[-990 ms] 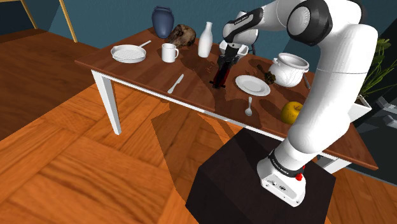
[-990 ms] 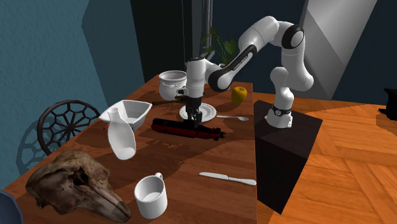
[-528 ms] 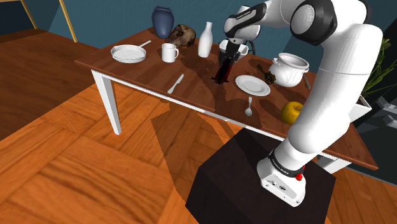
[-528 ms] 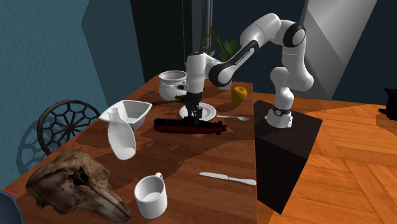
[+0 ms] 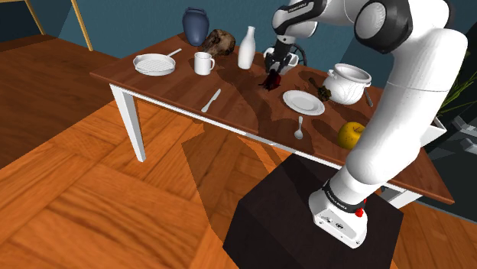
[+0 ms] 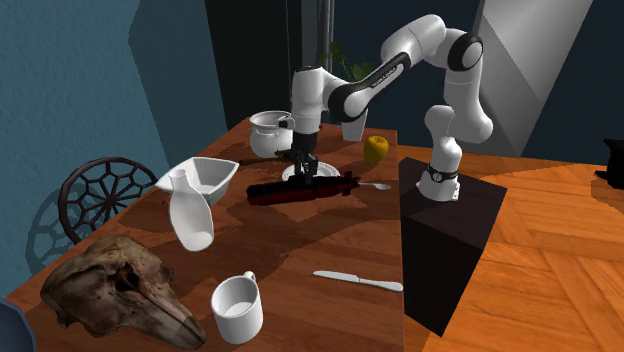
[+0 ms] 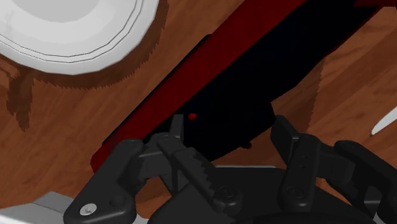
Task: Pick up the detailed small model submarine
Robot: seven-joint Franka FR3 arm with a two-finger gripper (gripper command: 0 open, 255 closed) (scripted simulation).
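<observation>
The model submarine (image 6: 300, 189) is long, black on top and red below. It hangs a little above the brown table (image 5: 176, 88), casting a shadow on the wood, and tilts slightly. My gripper (image 6: 303, 172) is shut on its middle from above. In the shoulder view the submarine (image 5: 271, 81) hangs under the gripper (image 5: 274, 73), just beside the white plate (image 5: 303, 102). In the wrist view the black and red hull (image 7: 242, 89) is clasped between my fingers (image 7: 183, 158), with the table below it.
A white tureen (image 5: 348, 82), a yellow apple (image 5: 350, 134) and a spoon (image 5: 299, 127) lie near the plate. A knife (image 5: 212, 100), mug (image 5: 203, 63), white bottle (image 5: 246, 47), skull (image 5: 218, 42), blue vase (image 5: 195, 25) and pan (image 5: 155, 64) stand further along the table.
The gripper has risen with the submarine held in it. The submarine has left the table and now hangs above it.
</observation>
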